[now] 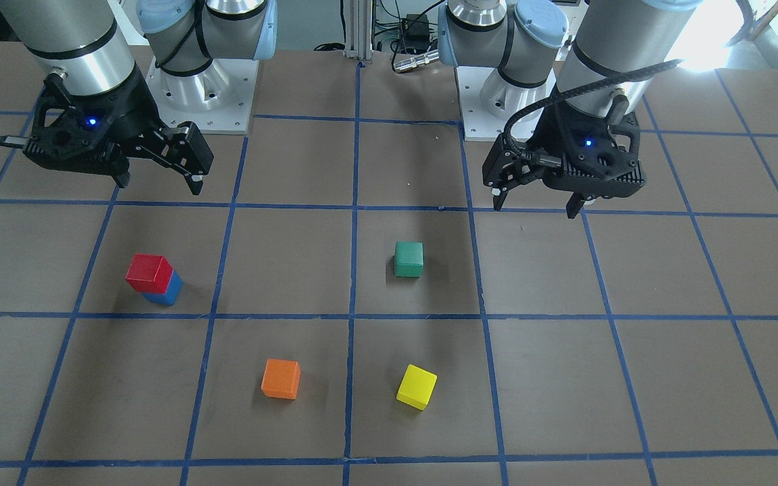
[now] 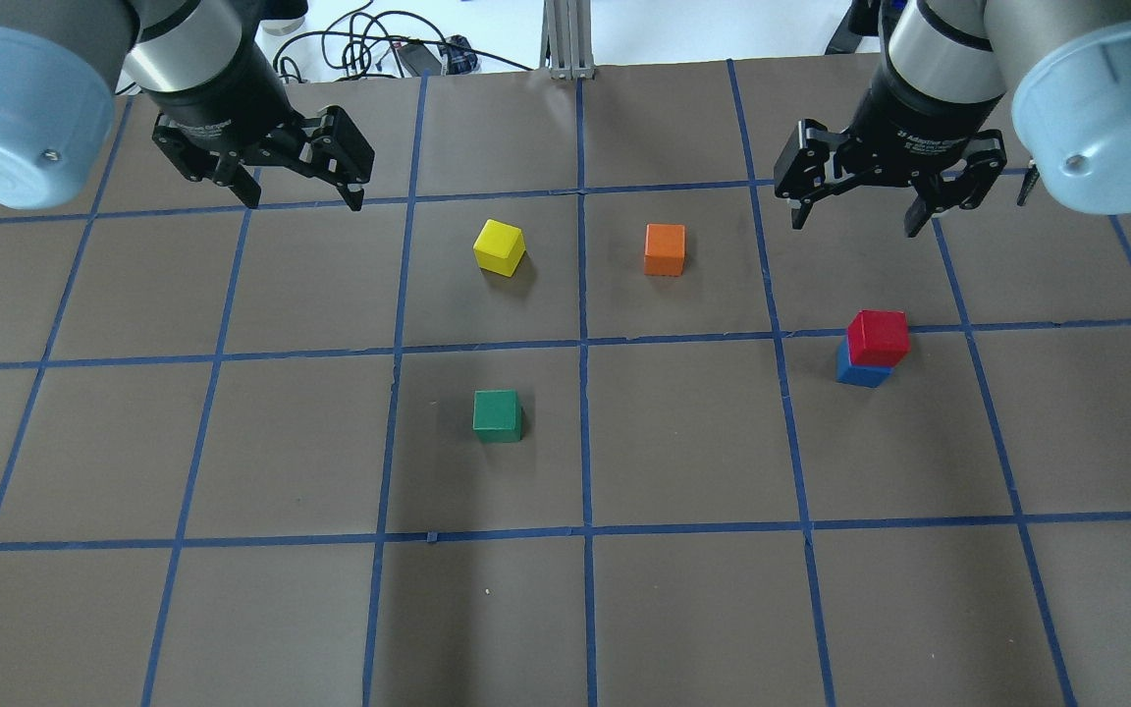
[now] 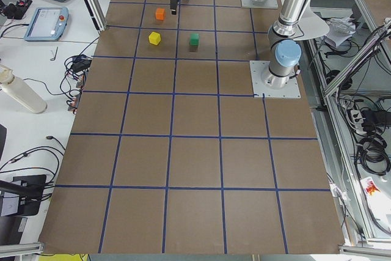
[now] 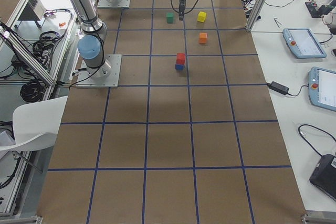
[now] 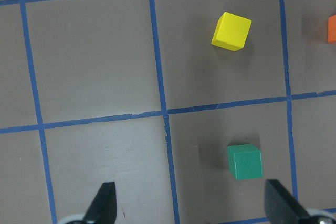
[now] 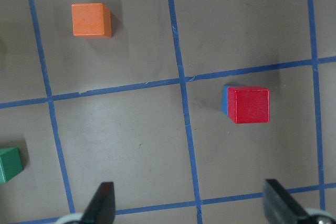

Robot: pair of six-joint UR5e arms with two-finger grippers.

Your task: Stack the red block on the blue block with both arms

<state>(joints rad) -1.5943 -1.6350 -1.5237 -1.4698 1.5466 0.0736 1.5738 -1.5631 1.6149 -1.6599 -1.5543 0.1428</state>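
The red block (image 2: 878, 336) sits on top of the blue block (image 2: 860, 374), slightly offset, on the table's right side. The stack also shows in the front view, red block (image 1: 148, 271) over blue block (image 1: 167, 292), and in the right wrist view, red block (image 6: 250, 104). My right gripper (image 2: 855, 226) is open and empty, raised and beyond the stack; it also shows in the front view (image 1: 159, 187). My left gripper (image 2: 304, 201) is open and empty over the far left of the table, also seen in the front view (image 1: 535, 208).
A green cube (image 2: 497, 414), a yellow cube (image 2: 500, 245) and an orange cube (image 2: 665, 248) lie apart on the brown mat with blue tape lines. The arm bases (image 1: 208, 94) stand at the robot's edge.
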